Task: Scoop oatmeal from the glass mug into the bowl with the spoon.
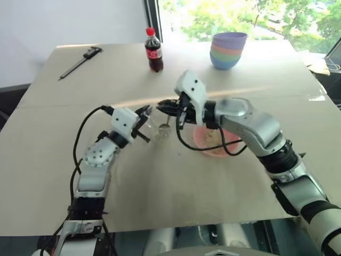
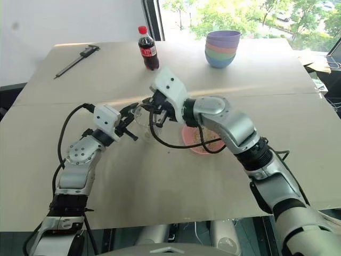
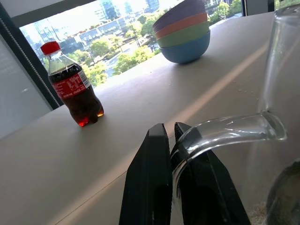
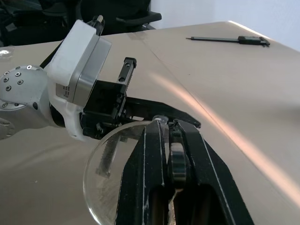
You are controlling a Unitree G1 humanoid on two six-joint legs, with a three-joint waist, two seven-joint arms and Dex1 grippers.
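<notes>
Gripping the handle of the glass mug, the left gripper has its black fingers pinched tight on the clear loop, near the middle of the table. The right gripper reaches in from the right with its jaws pressed together on the spoon, whose end is down inside the mug. Just to the right sits the pink bowl with oatmeal in it. At the far edge stand a cola bottle, a stack of bowls and a caliper.
</notes>
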